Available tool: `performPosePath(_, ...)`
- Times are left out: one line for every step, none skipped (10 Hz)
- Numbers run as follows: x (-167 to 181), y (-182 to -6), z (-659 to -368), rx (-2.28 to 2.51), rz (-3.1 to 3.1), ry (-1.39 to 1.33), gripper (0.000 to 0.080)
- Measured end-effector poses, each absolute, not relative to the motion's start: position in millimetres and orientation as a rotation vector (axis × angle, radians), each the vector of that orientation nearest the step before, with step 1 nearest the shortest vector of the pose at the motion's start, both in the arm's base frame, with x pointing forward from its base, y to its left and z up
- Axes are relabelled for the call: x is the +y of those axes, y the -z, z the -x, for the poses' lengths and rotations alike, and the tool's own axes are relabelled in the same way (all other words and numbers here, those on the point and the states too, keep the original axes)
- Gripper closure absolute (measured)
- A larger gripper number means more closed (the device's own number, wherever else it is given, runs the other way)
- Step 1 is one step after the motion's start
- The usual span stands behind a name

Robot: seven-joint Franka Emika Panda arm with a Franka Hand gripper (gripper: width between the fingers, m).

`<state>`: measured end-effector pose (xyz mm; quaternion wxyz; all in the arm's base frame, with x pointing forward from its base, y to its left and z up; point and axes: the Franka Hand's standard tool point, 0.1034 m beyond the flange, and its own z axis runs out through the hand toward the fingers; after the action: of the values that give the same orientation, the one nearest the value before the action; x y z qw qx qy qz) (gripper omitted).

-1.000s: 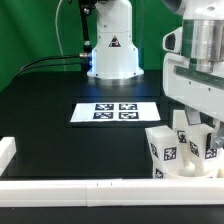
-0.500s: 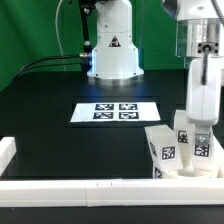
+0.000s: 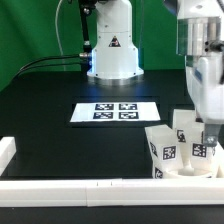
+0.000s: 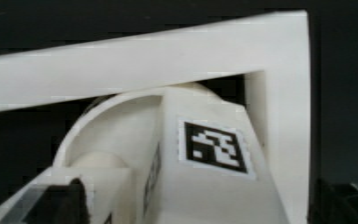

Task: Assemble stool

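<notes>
The hand [image 3: 210, 128] hangs directly over the stool [image 3: 180, 150]; it is parted and holding nothing. A tagged leg [image 4: 167, 150] stands upright just beneath it. The stool sits on the black surface [image 3: 60, 135], against the white rail [image 3: 100, 186], right of the marker board [image 3: 115, 112] in the exterior view.

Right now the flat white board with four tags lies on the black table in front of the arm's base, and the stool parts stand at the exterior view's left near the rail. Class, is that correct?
Not quite. The exterior view shows the stool parts at its right, beneath the pincer. The board does lie on the black table before the arm's base, and the parts stand near the rail.
</notes>
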<state>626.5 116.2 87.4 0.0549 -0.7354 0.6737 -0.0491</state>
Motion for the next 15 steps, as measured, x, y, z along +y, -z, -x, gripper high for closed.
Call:
performPosePath(118,-98.1,-627,1.832,2.414,0.144,0.0155)
performPosePath(117,-99.9,-627,1.726,2.495,0.148,0.0155)
performPosePath(117,-97.6,-626,1.648,2.555,0.154,0.0151)
performPosePath(116,-97.6,-626,1.564,2.611,0.159,0.0151)
performPosePath(117,-97.7,-626,1.439,2.693,0.17,0.0151)
performPosePath(120,-98.8,-627,1.114,2.869,0.19,0.0151)
performPosePath(122,-101.2,-629,0.844,2.971,0.183,0.0151)
performPosePath(121,-103.0,-631,0.671,3.018,0.182,0.0151)
performPosePath(118,-103.4,-630,0.612,3.03,0.225,0.0151)
performPosePath(117,-102.2,-630,0.529,3.055,0.225,0.0151)
performPosePath(115,-102.2,-630,0.422,3.083,0.229,0.0151)
performPosePath(113,-102.1,-630,0.309,3.109,0.233,0.0151)
performPosePath(112,-99.1,-627,0.211,3.126,0.196,0.0151)
performPosePath(109,-94.0,-621,0.123,3.139,0.122,0.0151)
performPosePath(106,-90.1,-620,0.02,3.155,0.108,0.0151)
